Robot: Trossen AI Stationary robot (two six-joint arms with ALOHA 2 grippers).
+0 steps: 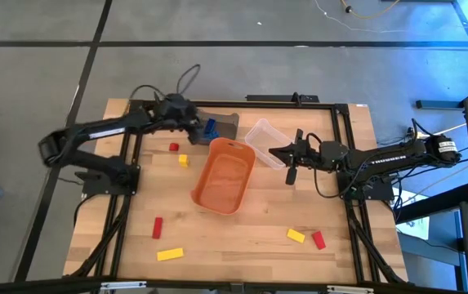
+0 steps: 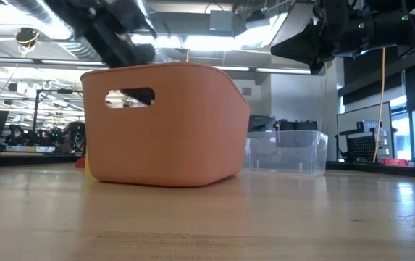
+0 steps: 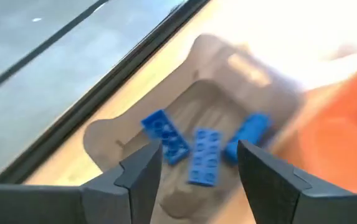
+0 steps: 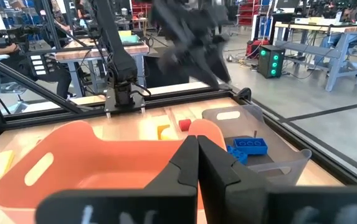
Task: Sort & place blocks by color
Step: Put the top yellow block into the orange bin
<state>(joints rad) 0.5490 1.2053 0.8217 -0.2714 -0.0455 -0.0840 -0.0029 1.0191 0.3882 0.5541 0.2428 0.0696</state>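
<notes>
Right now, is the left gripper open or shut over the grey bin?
Open: the left gripper shows a clear gap, and three blue blocks lie in the grey bin.

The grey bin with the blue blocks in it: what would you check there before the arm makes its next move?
1. Left gripper open, nothing between its fingers: ok.
2. Blue blocks lying inside the grey bin, three showing: ok.
3. Left gripper clear above the bin, not touching its wall: ok.
4. Blocks left to sort: not ok; red blocks and yellow blocks lie loose on the table.
5. Right gripper shut, waiting over the clear bin, out of the way: ok.
6. Whether the orange tub holds blocks: it holds none.
</notes>
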